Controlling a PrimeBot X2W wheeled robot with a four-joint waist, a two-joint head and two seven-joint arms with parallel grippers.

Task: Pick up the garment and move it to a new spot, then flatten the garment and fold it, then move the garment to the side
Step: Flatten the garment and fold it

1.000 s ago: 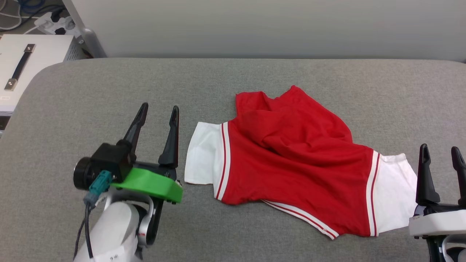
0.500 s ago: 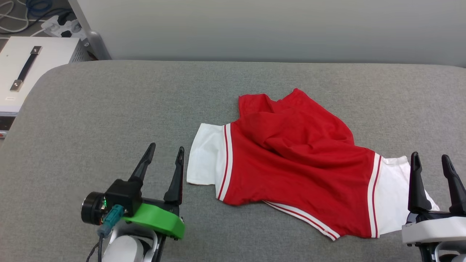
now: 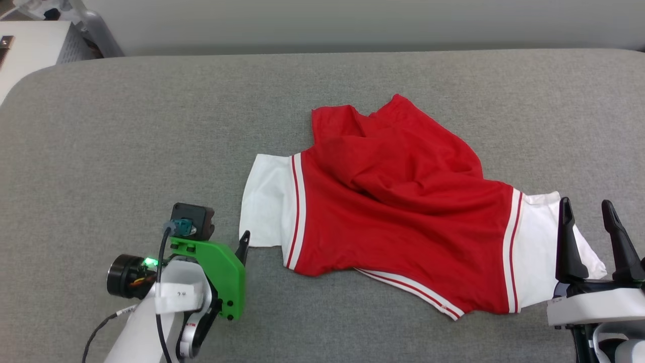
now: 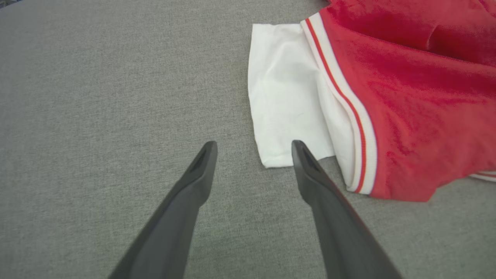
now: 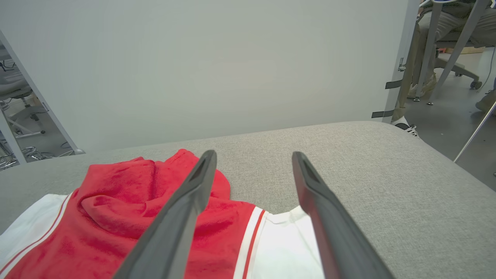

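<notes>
The garment (image 3: 403, 212) lies crumpled on the grey table (image 3: 151, 126), a red shirt with white sleeves and red-white striped trim; no print shows. My left gripper (image 4: 254, 145) is open, tilted down at the table beside the left white sleeve (image 4: 286, 97). Its right fingertip (image 4: 300, 151) sits at that sleeve's near corner. In the head view one left fingertip (image 3: 244, 241) shows just off the sleeve (image 3: 264, 201). My right gripper (image 3: 584, 203) stands open and empty over the right white sleeve (image 3: 536, 252). In the right wrist view, that gripper (image 5: 252, 154) looks across the garment (image 5: 135, 201).
A pale wall (image 5: 213, 58) runs behind the table's far edge. A white case (image 3: 25, 50) stands off the far left corner. Beyond the table's right end are chair legs (image 5: 457, 42) and a person's foot (image 5: 403, 124). Bare grey table spreads left of the garment.
The head camera has tilted down. My left gripper has come down and pitched downward, ending at the left sleeve's near corner. The right gripper and the garment have hardly moved.
</notes>
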